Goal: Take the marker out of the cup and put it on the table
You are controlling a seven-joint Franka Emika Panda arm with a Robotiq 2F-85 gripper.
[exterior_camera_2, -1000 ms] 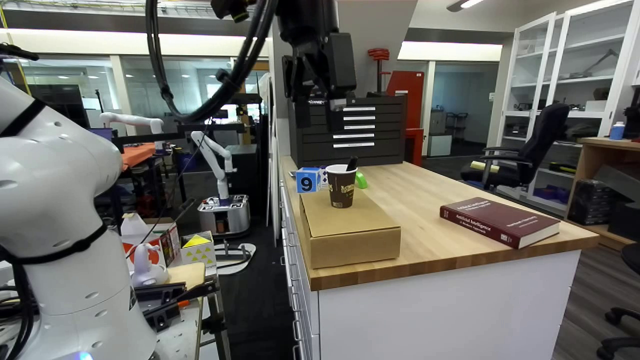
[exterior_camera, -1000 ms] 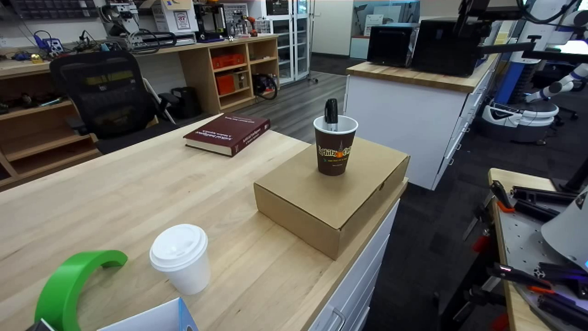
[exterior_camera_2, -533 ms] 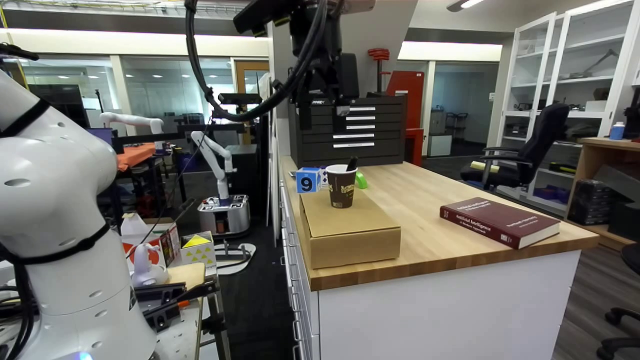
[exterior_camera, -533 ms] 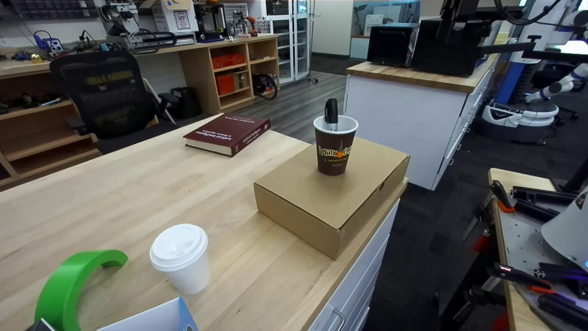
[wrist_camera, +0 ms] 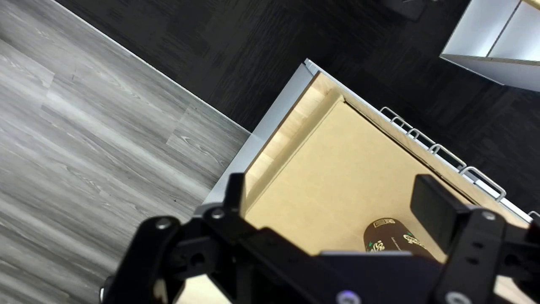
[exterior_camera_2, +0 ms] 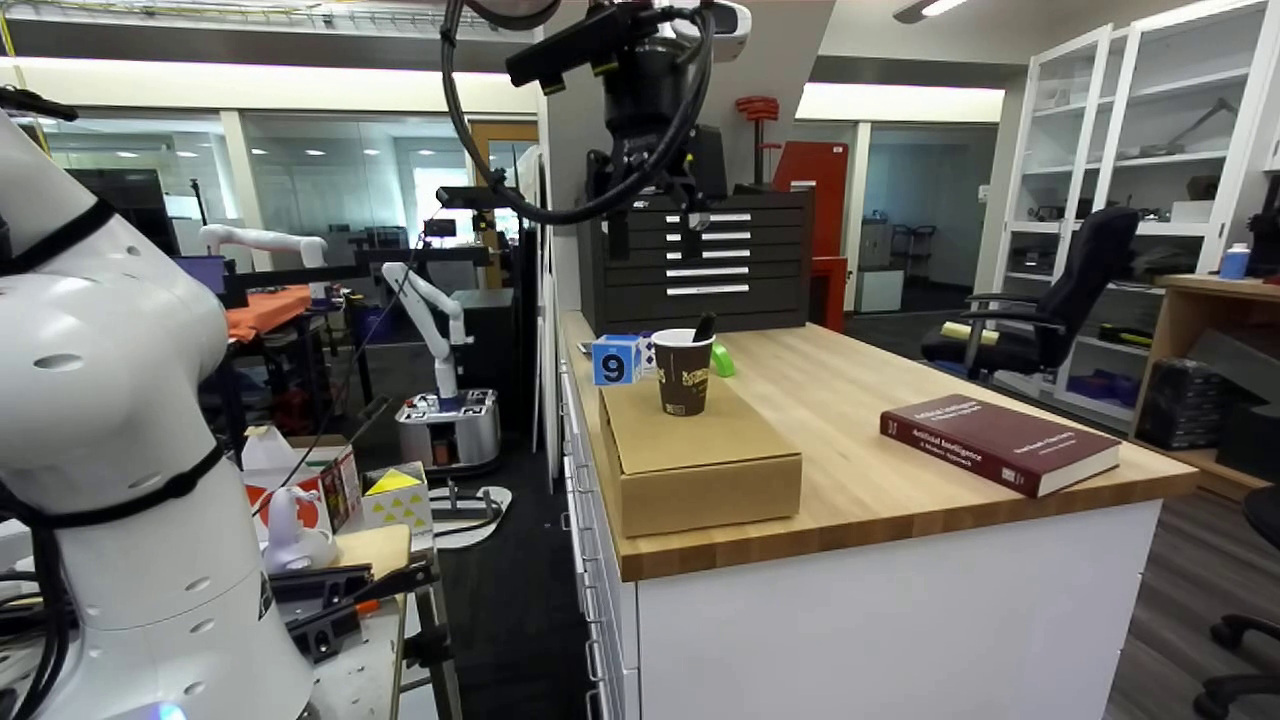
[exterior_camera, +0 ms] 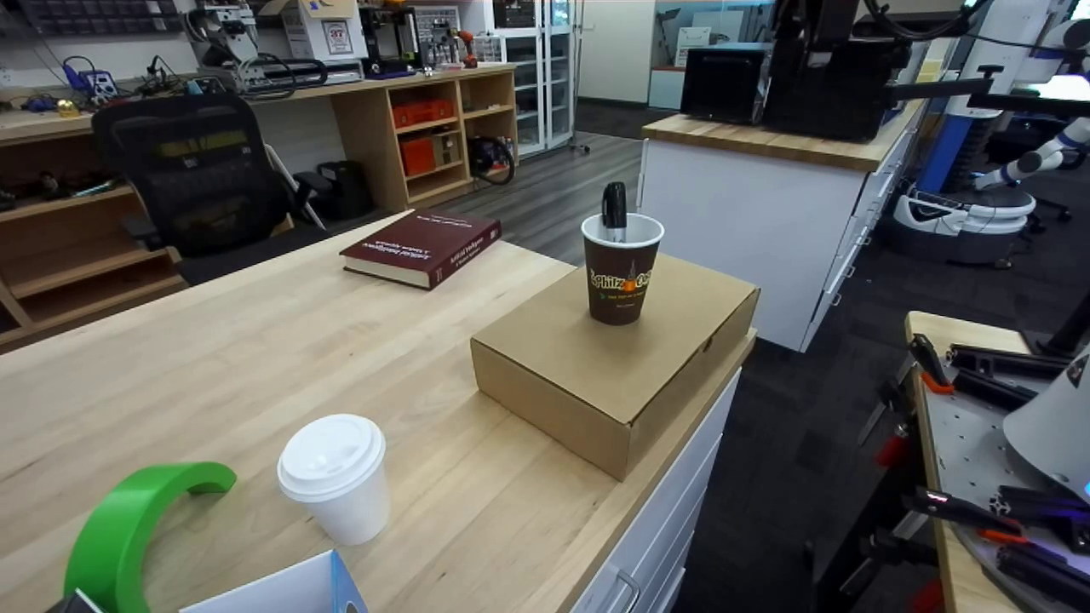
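Note:
The brown cup (exterior_camera: 622,285) stands upright on a cardboard box, and also shows in an exterior view (exterior_camera_2: 683,378). The dark marker (exterior_camera: 613,209) stands in the cup with its cap end above the pale rim; it also shows in an exterior view (exterior_camera_2: 705,325). The table (exterior_camera: 383,358) is pale wood. My gripper (exterior_camera_2: 655,238) is open and empty, above the level of the cup and apart from it. In the wrist view, the jaws of my gripper (wrist_camera: 333,198) are wide apart; the lower part of the cup (wrist_camera: 392,236) shows between them, its upper part and the marker hidden.
The cardboard box (exterior_camera: 553,349) lies near the table's drawer-side edge. A dark red book (exterior_camera: 421,247) lies on the table. A white lidded cup (exterior_camera: 336,477), a green arch (exterior_camera: 128,528) and a blue number box (exterior_camera_2: 615,360) stand toward the other end.
My arm has swung further over the table, moving left in an exterior view; the gripper looks smaller and slightly more to the right in an exterior view. Cup, marker and box have not moved.

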